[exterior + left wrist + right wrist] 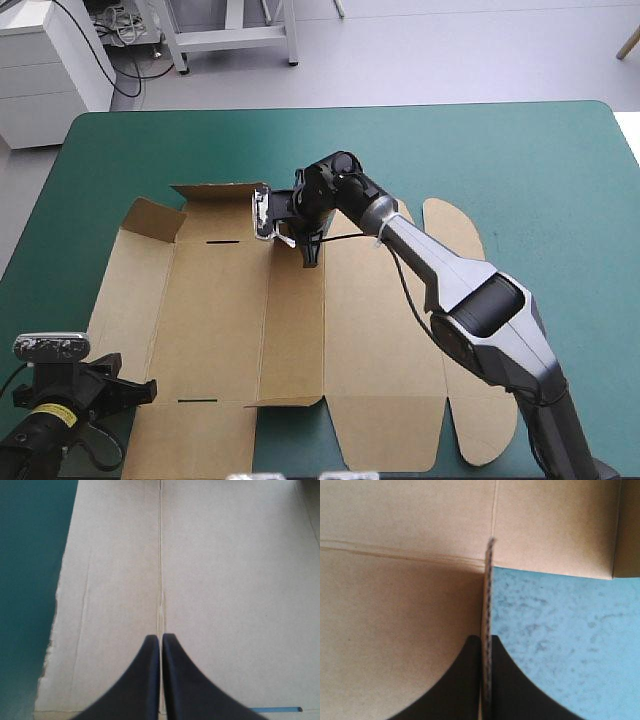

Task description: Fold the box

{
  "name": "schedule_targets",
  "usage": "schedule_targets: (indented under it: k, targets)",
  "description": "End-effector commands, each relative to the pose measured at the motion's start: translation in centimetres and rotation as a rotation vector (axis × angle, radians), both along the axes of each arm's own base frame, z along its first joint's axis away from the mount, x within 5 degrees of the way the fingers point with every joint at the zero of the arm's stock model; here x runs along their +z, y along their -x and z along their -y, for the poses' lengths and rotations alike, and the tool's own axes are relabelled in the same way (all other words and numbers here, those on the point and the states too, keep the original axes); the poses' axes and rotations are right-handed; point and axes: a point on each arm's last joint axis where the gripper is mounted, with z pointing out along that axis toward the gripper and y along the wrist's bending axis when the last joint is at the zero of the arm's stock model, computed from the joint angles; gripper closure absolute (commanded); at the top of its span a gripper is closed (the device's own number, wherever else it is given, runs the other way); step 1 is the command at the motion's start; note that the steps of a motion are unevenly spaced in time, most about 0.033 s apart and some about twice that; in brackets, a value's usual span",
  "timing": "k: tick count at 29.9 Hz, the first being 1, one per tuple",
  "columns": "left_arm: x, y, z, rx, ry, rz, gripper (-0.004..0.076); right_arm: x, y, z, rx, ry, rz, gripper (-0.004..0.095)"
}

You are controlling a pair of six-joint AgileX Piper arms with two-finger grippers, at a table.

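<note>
While the brown box [200, 320] lies mostly flat on the teal-green table [500, 160], right gripper [487, 641] pinched tight on a raised wall's edge at its far side, left gripper [161, 640] fingers pressed together over its near left part

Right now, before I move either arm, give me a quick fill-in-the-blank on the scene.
1. The right gripper is ____ on a raised edge of the box.
2. The left gripper, fingers together, holds ____.
3. The table cover under the box is ____.
Missing words: shut; nothing; teal-green.
</note>
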Motion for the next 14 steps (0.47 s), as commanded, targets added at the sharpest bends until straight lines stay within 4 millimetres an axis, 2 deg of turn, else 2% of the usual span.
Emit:
schedule_targets:
  k: [1,12,14]
  targets:
    - [1.13,-0.42,0.06,0.003,0.015,0.072,0.0731,3.78,0.88,-0.35,0.029,-0.106,0.071,0.093]
    - [1.13,-0.42,0.06,0.003,0.015,0.072,0.0731,3.75,0.68,-0.35,-0.012,-0.112,0.079,0.0918]
    - [1.13,-0.42,0.06,0.003,0.015,0.072,0.0731,3.8,0.56,-0.34,-0.038,-0.122,0.082,0.0876]
